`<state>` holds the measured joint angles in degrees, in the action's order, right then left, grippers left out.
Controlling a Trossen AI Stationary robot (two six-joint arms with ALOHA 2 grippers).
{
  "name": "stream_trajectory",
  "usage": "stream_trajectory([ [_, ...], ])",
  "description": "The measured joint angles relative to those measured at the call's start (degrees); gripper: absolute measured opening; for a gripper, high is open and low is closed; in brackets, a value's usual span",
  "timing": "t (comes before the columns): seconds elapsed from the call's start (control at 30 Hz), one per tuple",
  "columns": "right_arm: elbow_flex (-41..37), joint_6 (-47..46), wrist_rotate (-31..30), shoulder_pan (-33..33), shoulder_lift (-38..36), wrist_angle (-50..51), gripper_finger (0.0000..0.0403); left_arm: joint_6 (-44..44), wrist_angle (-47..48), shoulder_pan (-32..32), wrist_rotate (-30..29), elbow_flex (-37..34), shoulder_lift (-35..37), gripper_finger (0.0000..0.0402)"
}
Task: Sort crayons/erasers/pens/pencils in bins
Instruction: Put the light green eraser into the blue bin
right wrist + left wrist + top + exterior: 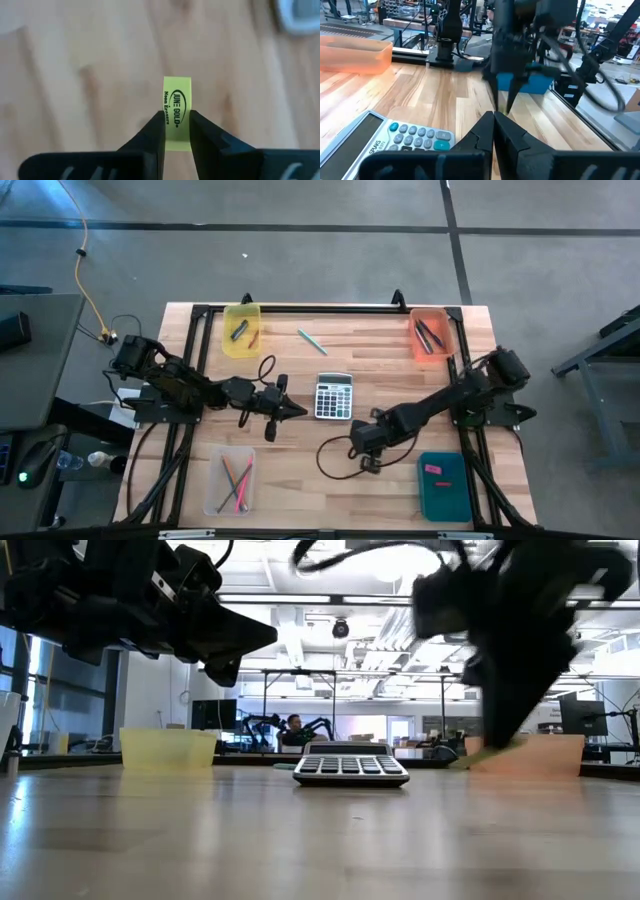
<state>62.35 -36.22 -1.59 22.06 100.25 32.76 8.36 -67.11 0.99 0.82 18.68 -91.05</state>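
Observation:
My right gripper [363, 450] hangs over the table's near middle, between the calculator [334, 395] and the dark teal bin [443, 485], shut on a yellow eraser [177, 97] printed with black letters. A pink eraser [433, 469] lies in the teal bin. My left gripper [292, 411] hovers shut and bare just left of the calculator, pointing level toward it. A green pencil [311, 341] lies flat on the table at the far middle. The yellow bin [242, 330], orange bin [431, 335] and clear bin [231, 480] each hold sticks. My right gripper pinches the yellow eraser between its two fingers, on its two long side faces [176, 129]. The fingers slant steeply down from above. The eraser sticks out past the fingertips with its printed face showing, lifted clear of the table.
The grey calculator [395, 140] sits mid-table between the two grippers. The bins stand at the table's four corners, with bare wood between them. A black frame rail [300, 308] runs along the far edge. Cables loop beside each wrist.

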Motion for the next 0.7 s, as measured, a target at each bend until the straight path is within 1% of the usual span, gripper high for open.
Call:
stream_trajectory([
  [0.13,0.1,-6.7,3.9,3.3,-5.0,7.0,0.0056,0.0,0.0,0.0,0.0,0.0,0.0,0.0000],
  [0.33,0.2,-19.4,11.9,9.5,-14.3,17.7,0.0056,0.0,0.0,0.0,0.0,0.0,0.0,0.0000],
  [0.5,0.2,-31.0,16.4,15.5,-20.2,26.5,0.0056,-0.2,0.0,0.0,0.2,0.0,0.0,0.0000],
  [0.6,-1.4,-37.4,18.7,19.7,-21.9,28.9,0.0056,-0.6,0.0,0.0,0.4,0.0,0.0,0.0000],
  [0.7,-5.0,-41.7,21.4,23.4,-22.0,27.7,0.0056,-1.0,0.0,-0.3,0.4,0.0,0.0,0.0000],
])
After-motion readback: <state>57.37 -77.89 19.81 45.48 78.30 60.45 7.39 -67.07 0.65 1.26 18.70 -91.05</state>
